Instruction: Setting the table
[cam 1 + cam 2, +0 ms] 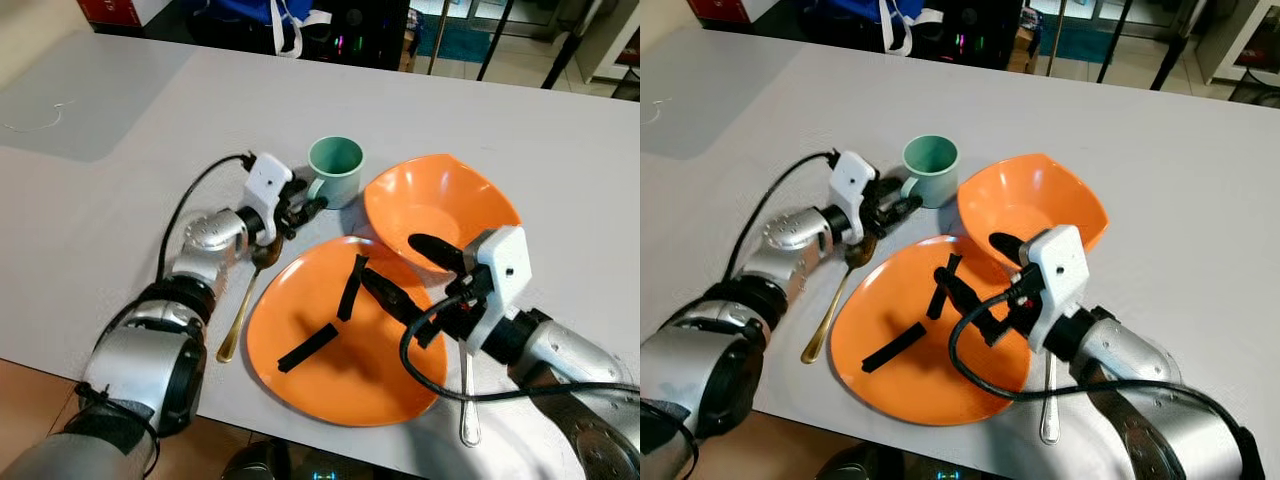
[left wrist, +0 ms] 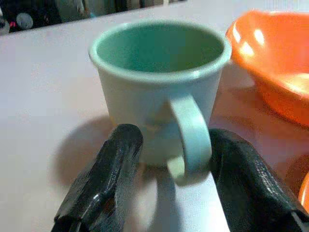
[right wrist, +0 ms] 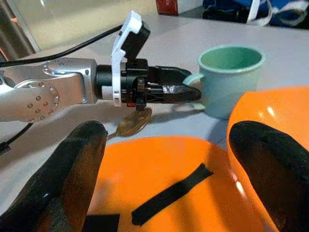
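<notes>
- Mug (image 1: 336, 168), pale green, stood upright on the grey table (image 1: 120, 200), just behind the orange plate (image 1: 330, 340) and just beside the orange bowl (image 1: 440, 205), its handle turned toward the robot's left arm.
- Left gripper (image 2: 164, 193) was spread, one black finger on each side of the handle; whether either pad touched it could not be told, and the mug was not yet pinched.
- Right gripper (image 3: 164, 159) hovered over the plate's far edge with its fingers wide apart, holding nothing.
- Tipping looked the main danger: closing on the thin handle alone and lifting would probably let the mug swing or twist between the pads, since its weight sits ahead of the grip.
- A push forward in place of a squeeze would likely slide the mug across the smooth top into the bowl, which sat close by.
- Gold spoon (image 1: 245, 300) lay on the table with its bowl end right under the left wrist; lowering that arm could knock it or drag it against the plate.
- Two black strips (image 1: 350, 288) lay loose on the plate, and a silver spoon (image 1: 468, 400) lay on the table under the right forearm.
- Both arms reached close together, so carrying the mug toward the right would probably risk crossing the right gripper.
</notes>
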Controlling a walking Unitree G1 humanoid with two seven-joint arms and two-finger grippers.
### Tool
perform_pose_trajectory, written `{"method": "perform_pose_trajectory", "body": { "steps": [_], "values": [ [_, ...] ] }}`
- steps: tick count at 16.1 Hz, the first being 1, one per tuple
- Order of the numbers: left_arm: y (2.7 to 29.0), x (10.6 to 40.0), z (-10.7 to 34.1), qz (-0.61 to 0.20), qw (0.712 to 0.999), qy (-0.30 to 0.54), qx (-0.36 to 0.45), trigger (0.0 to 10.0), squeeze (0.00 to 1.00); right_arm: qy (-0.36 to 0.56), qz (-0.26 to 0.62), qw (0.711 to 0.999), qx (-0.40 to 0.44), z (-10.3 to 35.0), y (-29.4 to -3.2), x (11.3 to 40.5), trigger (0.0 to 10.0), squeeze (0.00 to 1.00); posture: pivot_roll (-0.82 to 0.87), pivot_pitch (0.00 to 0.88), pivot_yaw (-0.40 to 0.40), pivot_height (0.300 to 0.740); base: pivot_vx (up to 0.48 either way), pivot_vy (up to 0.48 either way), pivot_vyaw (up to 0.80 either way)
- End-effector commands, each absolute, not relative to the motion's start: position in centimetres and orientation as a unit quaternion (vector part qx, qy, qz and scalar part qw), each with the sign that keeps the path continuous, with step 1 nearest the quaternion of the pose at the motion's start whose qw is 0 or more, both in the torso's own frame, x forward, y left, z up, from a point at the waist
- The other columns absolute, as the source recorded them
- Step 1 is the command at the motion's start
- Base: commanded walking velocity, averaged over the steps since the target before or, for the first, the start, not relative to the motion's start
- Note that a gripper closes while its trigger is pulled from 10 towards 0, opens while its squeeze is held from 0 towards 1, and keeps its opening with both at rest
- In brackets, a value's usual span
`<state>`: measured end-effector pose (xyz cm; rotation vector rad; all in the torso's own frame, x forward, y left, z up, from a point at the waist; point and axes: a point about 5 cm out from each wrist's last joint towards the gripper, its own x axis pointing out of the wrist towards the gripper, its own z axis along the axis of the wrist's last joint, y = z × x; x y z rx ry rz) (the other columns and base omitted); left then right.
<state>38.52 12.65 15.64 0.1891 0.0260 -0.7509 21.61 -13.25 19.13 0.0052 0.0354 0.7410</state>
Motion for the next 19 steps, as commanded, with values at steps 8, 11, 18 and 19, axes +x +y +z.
{"method": "perform_pose_trajectory", "body": {
  "steps": [8, 11, 18, 19],
  "values": [
    [18.0, 37.9, 19.4, -0.348, 0.931, -0.068, 0.085, 10.0, 0.0, -0.026, 0.337, 0.94, 0.04, 19.9, -13.7, 23.0, 10.0, 0.0, -0.08, 0.05, 0.063, 0.74, 0.0, 0.0, 0.0],
    [18.4, 36.3, 20.5, -0.256, 0.957, -0.062, 0.123, 10.0, 0.0, -0.058, 0.21, 0.97, 0.105, 20.6, -14.6, 24.8, 10.0, 0.0, -0.07, 0.019, 0.071, 0.74, 0.0, 0.0, 0.0],
    [16.4, 29.8, 19.9, -0.066, 0.988, -0.088, 0.108, 10.0, 0.0, -0.024, -0.007, 0.998, 0.054, 18.5, -15.9, 25.9, 10.0, 0.0, -0.04, 0.0, 0.065, 0.74, 0.0, 0.0, 0.0],
    [15.9, 29.4, 19.5, -0.07, 0.989, -0.074, 0.108, 10.0, 0.0, -0.023, -0.008, 0.998, 0.052, 18.5, -15.9, 25.9, 10.0, 0.0, -0.04, 0.0, 0.058, 0.74, 0.0, 0.0, 0.0]
  ]
}}
